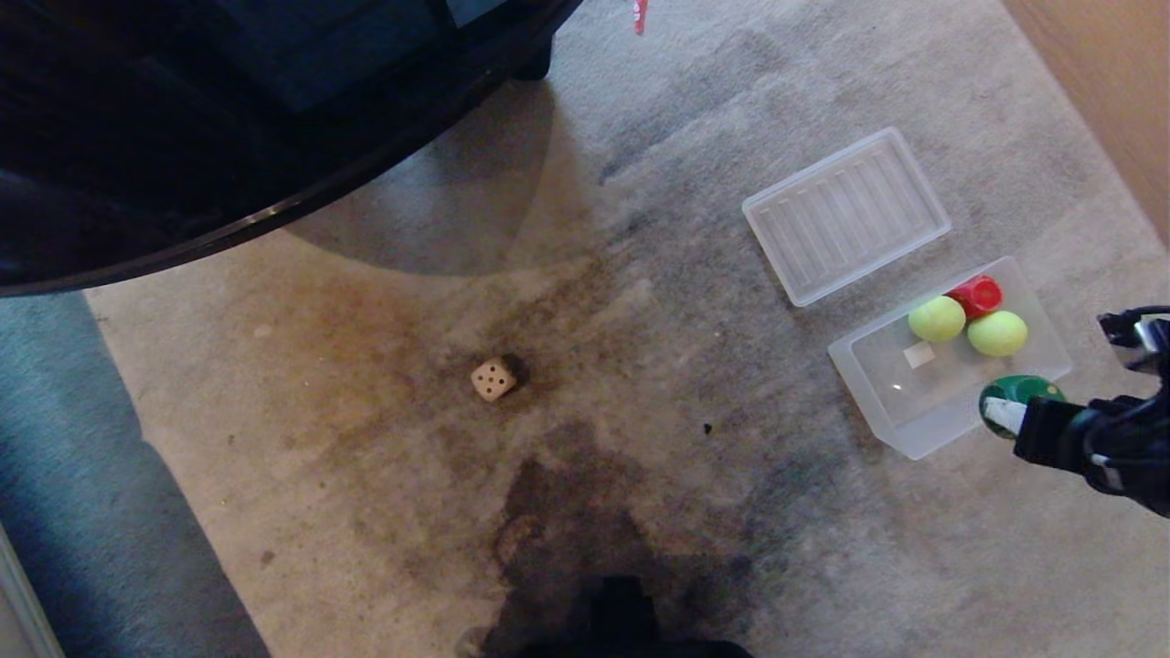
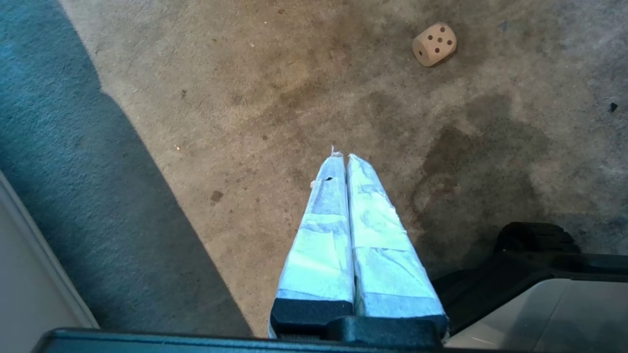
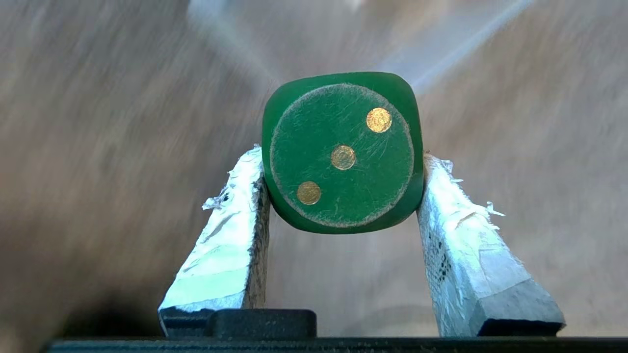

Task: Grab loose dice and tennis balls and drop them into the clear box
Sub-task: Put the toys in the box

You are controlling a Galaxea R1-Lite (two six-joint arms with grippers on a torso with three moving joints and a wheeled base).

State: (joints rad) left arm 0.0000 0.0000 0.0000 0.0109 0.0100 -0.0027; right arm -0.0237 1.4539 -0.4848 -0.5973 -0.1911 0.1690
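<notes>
Pincer (image 3: 343,196) on the right arm pinches the green die (image 3: 343,152) over the box (image 1: 877,393) corner, lower right (presumably for dropping); beige die (image 1: 494,378) lies mid-frame on carpet.

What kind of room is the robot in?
Probably a living room at home: stained beige carpet covers the floor, dark furniture stands at one side, and a beige die lies loose like a toy.
</notes>
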